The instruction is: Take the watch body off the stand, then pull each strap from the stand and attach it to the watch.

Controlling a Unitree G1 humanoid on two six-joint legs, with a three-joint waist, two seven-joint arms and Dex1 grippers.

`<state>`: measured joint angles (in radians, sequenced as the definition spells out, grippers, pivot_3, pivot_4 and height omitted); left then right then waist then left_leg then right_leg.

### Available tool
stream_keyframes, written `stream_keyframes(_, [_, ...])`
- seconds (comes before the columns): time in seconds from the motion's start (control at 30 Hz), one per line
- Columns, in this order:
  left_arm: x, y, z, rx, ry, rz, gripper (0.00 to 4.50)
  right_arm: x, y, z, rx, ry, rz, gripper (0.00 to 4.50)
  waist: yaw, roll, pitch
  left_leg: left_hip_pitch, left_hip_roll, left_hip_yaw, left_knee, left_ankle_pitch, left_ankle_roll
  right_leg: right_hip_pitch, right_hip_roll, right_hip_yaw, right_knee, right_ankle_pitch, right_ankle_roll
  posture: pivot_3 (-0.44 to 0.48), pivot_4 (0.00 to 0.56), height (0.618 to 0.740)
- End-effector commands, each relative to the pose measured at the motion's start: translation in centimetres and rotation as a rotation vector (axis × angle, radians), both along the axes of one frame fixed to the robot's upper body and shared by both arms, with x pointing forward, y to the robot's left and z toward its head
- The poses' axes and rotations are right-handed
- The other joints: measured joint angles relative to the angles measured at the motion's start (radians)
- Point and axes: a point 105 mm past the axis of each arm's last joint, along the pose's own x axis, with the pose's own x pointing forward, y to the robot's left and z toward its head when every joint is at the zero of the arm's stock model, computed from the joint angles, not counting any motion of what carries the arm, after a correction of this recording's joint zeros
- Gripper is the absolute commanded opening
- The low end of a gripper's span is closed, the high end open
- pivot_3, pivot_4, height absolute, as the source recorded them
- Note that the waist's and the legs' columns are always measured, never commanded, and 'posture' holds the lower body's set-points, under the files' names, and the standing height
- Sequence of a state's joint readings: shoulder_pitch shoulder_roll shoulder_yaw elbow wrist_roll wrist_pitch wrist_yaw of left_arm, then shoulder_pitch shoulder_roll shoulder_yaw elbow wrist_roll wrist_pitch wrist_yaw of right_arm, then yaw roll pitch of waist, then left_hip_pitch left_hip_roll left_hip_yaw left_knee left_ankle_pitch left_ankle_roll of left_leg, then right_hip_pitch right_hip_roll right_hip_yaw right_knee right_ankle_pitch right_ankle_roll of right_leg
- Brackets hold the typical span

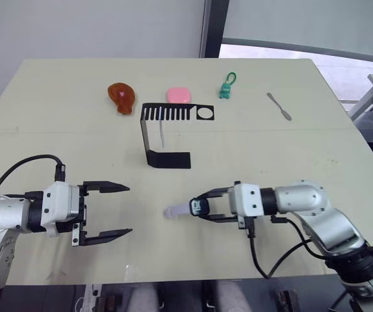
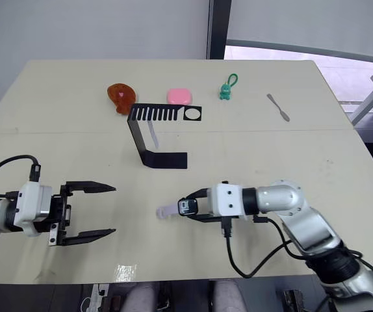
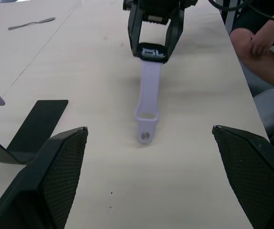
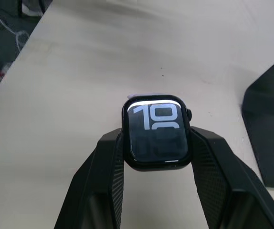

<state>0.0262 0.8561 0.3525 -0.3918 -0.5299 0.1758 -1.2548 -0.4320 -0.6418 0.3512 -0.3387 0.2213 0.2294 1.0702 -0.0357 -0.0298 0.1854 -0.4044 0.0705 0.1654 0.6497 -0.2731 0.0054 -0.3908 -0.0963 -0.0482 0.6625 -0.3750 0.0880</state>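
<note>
Watch body: clamped in R pincer, low over counter. One strap attached, pointing at L pincer. L pincer: wide, empty. Stand: beyond both pincers, 2nd strap hanging off comb, prob. next to pull.

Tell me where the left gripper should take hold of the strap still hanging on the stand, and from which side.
Judging by its pose, grip the strap near its free lower end, below the top bar of the stand. It hangs thin and upright beside the post, clear of the base, so the open left gripper should probably come from the robot's side, its fingers closing on the flat faces, then pull toward the robot.
</note>
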Motion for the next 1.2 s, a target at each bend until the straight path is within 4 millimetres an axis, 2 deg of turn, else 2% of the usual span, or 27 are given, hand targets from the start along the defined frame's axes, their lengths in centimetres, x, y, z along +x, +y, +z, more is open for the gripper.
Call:
stream_keyframes(0.03, [-0.2,-0.3,0.6,-0.004,-0.015,-0.022,4.5,0.7,1.4,-0.4,-0.001,0.017,-0.025,1.52,0.0,0.0,0.0,0.0,0.0,0.0,0.0,0.0,0.0,0.0,0.0,0.0,0.0,0.0,0.0,0.0,0.15,0.74])
stream_keyframes(0.13, [-0.3,-0.4,0.6,-0.001,-0.016,-0.024,4.5,1.1,1.3,-1.7,-0.047,0.021,-0.046,1.52,0.003,0.0,0.0,0.0,-0.001,0.0,0.0,0.0,0.0,0.0,0.0,0.0,0.0,0.0,0.0,0.0,0.15,0.74])
stream_keyframes(0.33, [-0.6,-0.2,0.2,0.021,-0.008,-0.019,4.5,1.0,-0.8,-3.9,-0.149,0.059,-0.084,1.52,0.006,0.0,0.0,0.0,-0.002,0.0,0.001,0.0,0.001,0.0,-0.001,0.0,0.0,0.0,0.0,0.0,0.15,0.74])
stream_keyframes(0.47, [-0.7,-0.3,0.0,0.025,-0.006,-0.018,4.5,0.8,-1.5,-4.7,-0.16,0.104,-0.102,1.52,0.001,0.0,0.0,0.0,-0.001,0.0,0.0,0.0,0.0,0.0,0.0,0.0,0.0,0.0,0.0,0.0,0.15,0.74])
stream_keyframes(0.7, [-0.5,-0.5,0.0,0.028,-0.007,-0.023,4.5,1.1,-1.7,-4.7,-0.156,0.105,-0.114,1.52,0.003,0.0,0.0,0.0,-0.001,0.0,0.001,0.0,0.0,0.0,0.0,0.0,0.0,0.0,0.0,0.0,0.15,0.74])
stream_keyframes(0.77, [-0.5,-0.5,0.0,0.029,-0.006,-0.025,4.5,1.0,-2.0,-4.7,-0.16,0.132,-0.111,2.56,0.003,0.0,0.0,0.0,-0.001,0.0,0.001,0.0,0.0,0.0,0.0,0.0,0.0,0.0,0.0,0.0,0.15,0.74])
stream_keyframes(0.8, [-0.5,-0.5,-0.1,0.03,-0.004,-0.026,4.5,1.2,-2.1,-4.5,-0.155,0.112,-0.114,2.94,0.003,0.0,0.0,0.0,-0.001,0.0,0.001,0.0,0.0,0.0,0.0,0.0,0.0,0.0,0.0,0.0,0.15,0.74])
stream_keyframes(0.9, [-0.6,-0.3,-0.1,0.036,0.0,-0.023,4.5,1.5,-3.4,-3.3,-0.135,0.075,-0.126,4.47,0.005,0.0,0.0,0.0,-0.001,0.0,0.001,0.0,0.0,0.0,0.0,-0.001,0.0,0.0,0.0,0.0,0.15,0.74])
stream_keyframes(0.97, [-0.7,0.0,-0.2,0.037,0.003,-0.012,4.5,1.8,-4.7,-2.5,-0.117,0.055,-0.149,4.47,0.006,0.0,0.0,0.0,-0.001,0.0,0.001,0.0,0.0,0.0,-0.001,-0.001,0.0,0.0,0.0,0.0,0.15,0.74])
stream_keyframes(1.07, [-0.7,0.9,-0.4,0.035,0.007,0.032,4.5,1.7,-7.9,-1.6,-0.092,0.063,-0.191,4.47,0.006,0.0,0.0,0.0,-0.001,0.0,0.001,0.0,0.001,0.001,-0.001,-0.001,0.0,0.0,0.0,0.0,0.15,0.74])
stream_keyframes(1.2, [-0.4,3.2,-0.6,0.01,0.0,0.155,4.5,1.5,-12.3,-0.2,0.034,0.053,-0.267,4.47,0.007,0.0,0.0,0.0,-0.001,0.0,0.001,-0.001,0.001,0.001,-0.001,-0.001,-0.001,0.0,0.0,0.0,0.15,0.74])
